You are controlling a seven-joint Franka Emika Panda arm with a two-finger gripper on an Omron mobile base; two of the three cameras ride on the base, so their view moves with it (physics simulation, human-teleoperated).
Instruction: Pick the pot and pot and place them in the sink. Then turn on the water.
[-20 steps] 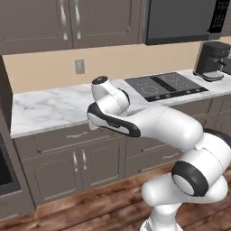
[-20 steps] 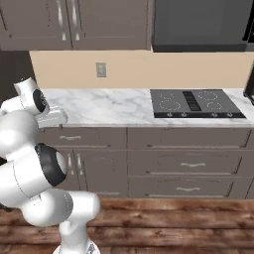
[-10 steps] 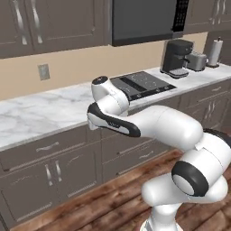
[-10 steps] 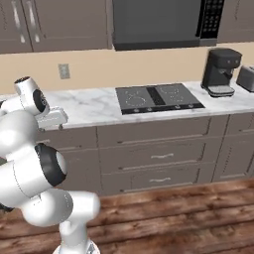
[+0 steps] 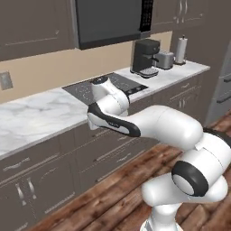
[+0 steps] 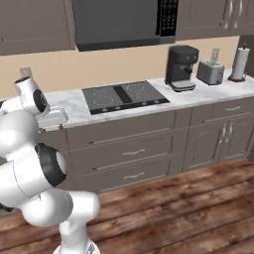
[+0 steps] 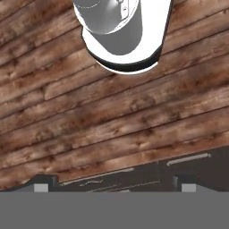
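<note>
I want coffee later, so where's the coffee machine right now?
In the right base view the black coffee machine stands on the marble counter, between the cooktop and the toaster.

Counter (image 6: 198,96): white marble with grey veining, running along the back wall.
Cooktop (image 6: 124,96): black glass, set flush into the counter.
Wall (image 6: 124,62): plain beige, carrying two pale outlet plates (image 5: 5,80).
Microwave (image 6: 121,22): dark, mounted above the cooktop between the upper cabinets.
Cabinets (image 6: 124,151): dark grey-brown; drawers with metal bar handles under the cooktop, doors to either side.
Coffee machine (image 6: 181,67): black, on the counter just right of the cooktop.
Toaster (image 6: 210,73): silver, beside the coffee machine.
Paper towel roll (image 6: 240,63): upright, right of the toaster.
Floor (image 7: 112,120): dark brown wood planks.
</note>
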